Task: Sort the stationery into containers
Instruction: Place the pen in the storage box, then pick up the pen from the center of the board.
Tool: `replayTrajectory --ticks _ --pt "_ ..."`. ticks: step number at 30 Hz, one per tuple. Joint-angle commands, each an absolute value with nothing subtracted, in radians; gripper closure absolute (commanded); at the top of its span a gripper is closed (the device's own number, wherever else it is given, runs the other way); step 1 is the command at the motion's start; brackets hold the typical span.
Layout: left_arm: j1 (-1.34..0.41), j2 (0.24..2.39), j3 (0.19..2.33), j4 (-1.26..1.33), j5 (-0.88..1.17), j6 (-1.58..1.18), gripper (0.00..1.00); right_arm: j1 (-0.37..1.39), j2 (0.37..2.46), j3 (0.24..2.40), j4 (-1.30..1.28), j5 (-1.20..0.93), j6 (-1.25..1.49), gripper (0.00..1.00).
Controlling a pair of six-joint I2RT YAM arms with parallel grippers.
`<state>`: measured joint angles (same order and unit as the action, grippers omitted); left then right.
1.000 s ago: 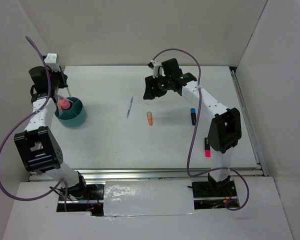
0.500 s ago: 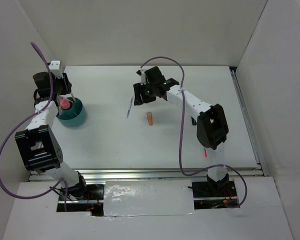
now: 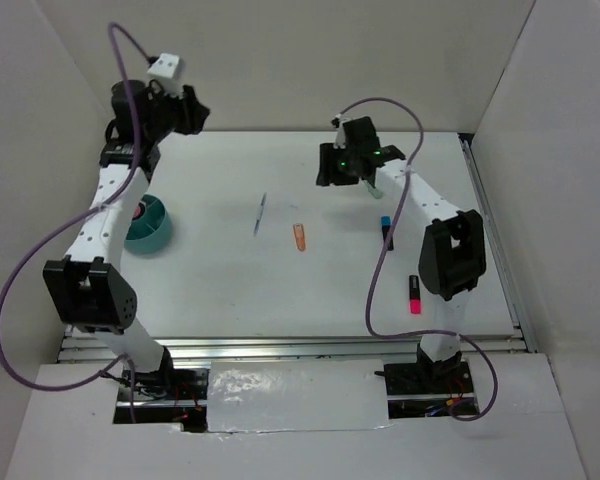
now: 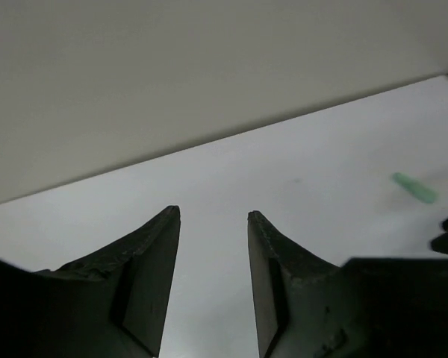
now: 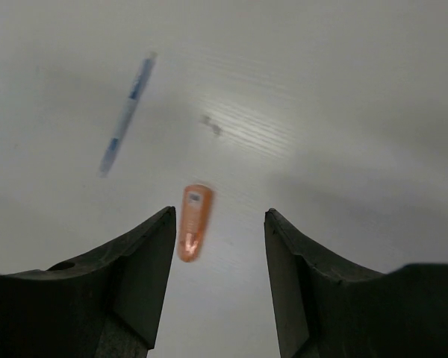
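Ahead of the right end effector [image 5: 220, 211], parted and empty, lie an orange marker [image 5: 193, 222] and blue pen [image 5: 125, 115]; left end effector [image 4: 213, 212] likewise parted, empty

**Right wrist camera: jaws apart over two loose items**

Right gripper [image 5: 218, 222] takes up the bottom of the frame. Its two dark fingers [image 5: 127, 291] stand apart with nothing clamped between them. A stubby orange marker [image 5: 193, 222] lies flat on the white table [image 5: 343, 112]. It shows in the gap, close to the left-hand fingertip, running roughly top to bottom with a pale label near its upper end. A thin blue pen [image 5: 127, 112], blurred, slants across the upper left, well apart from the marker. A small grey smudge [image 5: 213, 127] sits just above centre
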<state>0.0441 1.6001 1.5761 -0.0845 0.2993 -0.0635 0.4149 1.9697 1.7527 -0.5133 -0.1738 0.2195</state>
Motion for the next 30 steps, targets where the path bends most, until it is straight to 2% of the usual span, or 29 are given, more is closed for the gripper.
replayTrajectory --ticks 1,5,9,18,30 --pt "-0.107 1.774 1.729 -0.294 0.348 -0.113 0.46 0.303 1.824 1.672 -0.515 -0.127 0.178 0.42" --pt "-0.210 1.963 1.893 -0.449 0.268 -0.166 0.40 0.221 1.740 1.576 -0.520 -0.132 0.155 0.43" --pt "-0.256 2.120 2.052 -0.552 0.213 -0.186 0.45 0.173 1.672 1.483 -0.520 -0.138 0.130 0.43" --pt "-0.275 2.338 2.123 -0.574 0.140 -0.196 0.50 0.130 1.589 1.393 -0.528 -0.153 0.106 0.43" --pt "-0.296 2.451 2.183 -0.626 0.134 -0.166 0.51 0.106 1.595 1.405 -0.538 -0.166 0.100 0.43"
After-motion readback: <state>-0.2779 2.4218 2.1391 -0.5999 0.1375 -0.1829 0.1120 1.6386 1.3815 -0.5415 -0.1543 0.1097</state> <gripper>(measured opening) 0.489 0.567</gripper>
